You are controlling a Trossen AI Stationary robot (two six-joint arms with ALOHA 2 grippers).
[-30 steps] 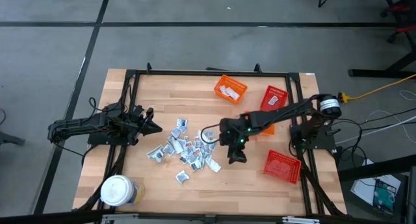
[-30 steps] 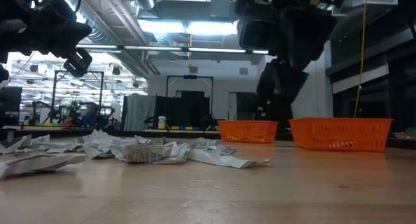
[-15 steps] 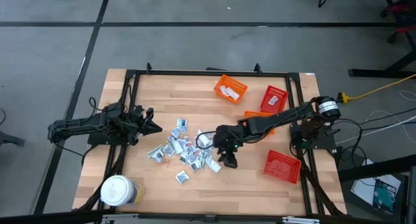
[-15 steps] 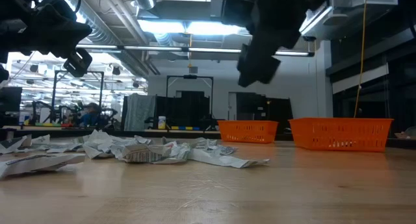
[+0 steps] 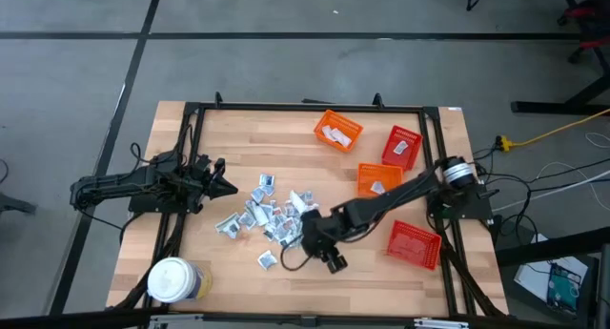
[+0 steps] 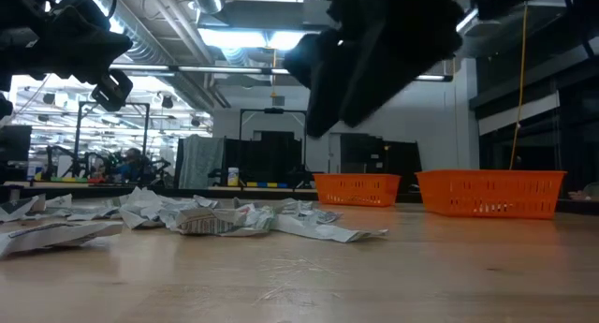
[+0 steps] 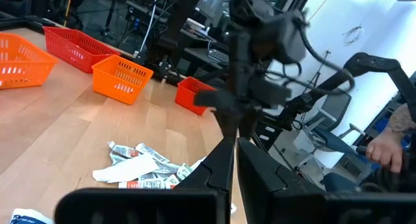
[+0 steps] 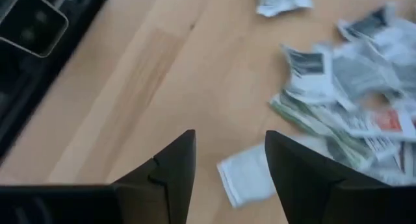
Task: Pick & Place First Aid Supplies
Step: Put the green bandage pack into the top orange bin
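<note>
Inspecting the table from above:

**Inspector A:** The first aid supplies (image 5: 270,218) lie in a loose heap at table centre, slightly toward 7 o'clock. The heap's long axis runs roughly from 8 o'clock to 2 o'clock. The sachets point every which way, with no common heading. One stray sachet (image 5: 268,260) sits apart from the heap, toward 6 o'clock.

**Inspector B:** Any legible print?

**Inspector A:** Blue and red marks show on several packets, but no wording can be read in any view.

**Inspector B:** Grippers?

**Inspector A:** The right gripper (image 5: 324,256) is over the heap's 4 o'clock edge, fingers parted and holding nothing. In its wrist view one pale sachet (image 8: 244,174) lies flat on the wood between the fingertips (image 8: 174,160), long axis slanting across the gap. The left gripper (image 5: 225,186) waits at the 9 o'clock side, fingers closed and empty, pointing toward the heap.

**Inspector B:** Surroundings and obstructions?

**Inspector A:** An orange basket (image 5: 337,132) at 12 o'clock holds a white packet. A red basket (image 5: 402,146) at 2 o'clock also holds one. A second orange basket (image 5: 377,178) at 3 o'clock holds another. A second red basket (image 5: 415,244) is at 4 o'clock; it looks empty. A white-lidded jar (image 5: 172,280) stands at 7 o'clock. The right arm's forearm (image 5: 400,191) crosses low between the 3 o'clock and 4 o'clock baskets. In the low view the right arm blocks much of the room behind.
</note>
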